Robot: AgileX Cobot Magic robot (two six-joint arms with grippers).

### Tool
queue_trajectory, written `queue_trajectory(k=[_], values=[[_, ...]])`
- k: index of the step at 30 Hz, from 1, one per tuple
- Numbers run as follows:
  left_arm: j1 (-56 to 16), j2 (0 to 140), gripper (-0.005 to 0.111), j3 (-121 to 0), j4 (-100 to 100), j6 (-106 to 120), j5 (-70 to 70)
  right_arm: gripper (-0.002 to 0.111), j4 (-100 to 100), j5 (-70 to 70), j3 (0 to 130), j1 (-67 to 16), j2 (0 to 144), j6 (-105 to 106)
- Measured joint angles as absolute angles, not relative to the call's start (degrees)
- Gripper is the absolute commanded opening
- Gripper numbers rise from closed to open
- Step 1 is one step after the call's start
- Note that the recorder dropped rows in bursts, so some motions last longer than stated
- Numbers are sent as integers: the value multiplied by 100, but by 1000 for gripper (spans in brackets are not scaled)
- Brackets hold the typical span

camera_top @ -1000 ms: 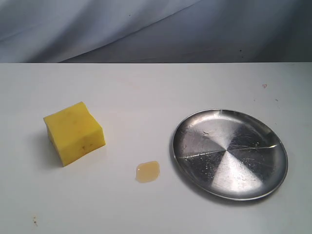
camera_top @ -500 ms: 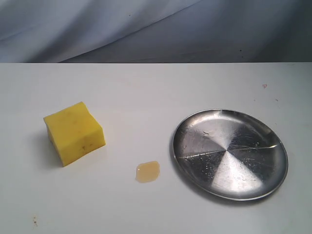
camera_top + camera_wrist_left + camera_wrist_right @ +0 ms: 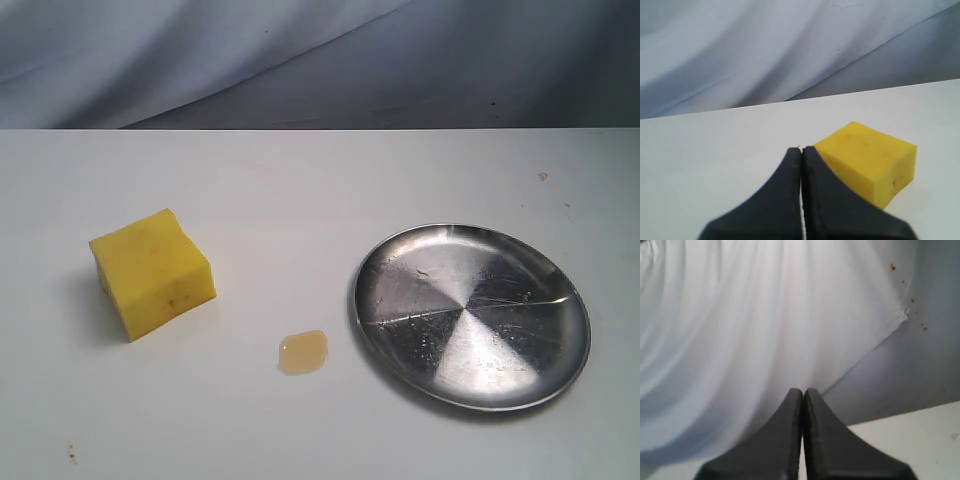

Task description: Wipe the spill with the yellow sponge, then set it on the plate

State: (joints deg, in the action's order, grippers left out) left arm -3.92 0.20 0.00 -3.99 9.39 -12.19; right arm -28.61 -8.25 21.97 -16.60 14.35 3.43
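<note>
Left end effector (image 3: 801,149) sitting pinched closed, empty, near yellow sponge (image 3: 867,162); right end effector (image 3: 803,390) also closed, empty, but raised away from sponge. Needing opening wide, straddling sponge squarely before wiping spill (image 3: 303,352).

Over the last second the exterior view shows one small change. On the plate (image 3: 470,315), the bright wedge of reflected light in the half nearer the camera looks slightly shifted and reshaped. Only the shine differs, not the plate's place. The left gripper (image 3: 801,150) and right gripper (image 3: 803,390) appear only in present wrist views, so any shift relative to their jaws cannot be told.
</note>
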Motion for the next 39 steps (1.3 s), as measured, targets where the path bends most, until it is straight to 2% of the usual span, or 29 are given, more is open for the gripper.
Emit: queue_trajectory(k=[7,11,17,22,25,31,33,35,39], values=[[-392,20,0,0,-399,939,-1219,0,-2872,-2316,3915,-2516,4658,1632],[-392,20,0,0,-399,939,-1219,0,-2701,-2664,4858,-3202,6516,1892],[-392,20,0,0,-399,939,-1219,0,-1898,-3128,6257,-4123,8580,1528],[-392,20,0,0,-399,939,-1219,1,-1669,-3740,7560,-4502,10123,1353],[-392,20,0,0,-399,939,-1219,13,-1633,-3999,8346,-4623,10885,1353],[-392,20,0,0,-399,939,-1219,62,-1631,-4167,9803,-4802,12047,1353],[-392,20,0,0,-399,939,-1219,74,-1668,-4169,10211,-4857,12329,1338],[-392,20,0,0,-399,939,-1219,80,-1670,-4189,10549,-4917,12561,1338],[-392,20,0,0,-399,939,-1219,81,-1733,-4189,11084,-5037,13032,1338]])
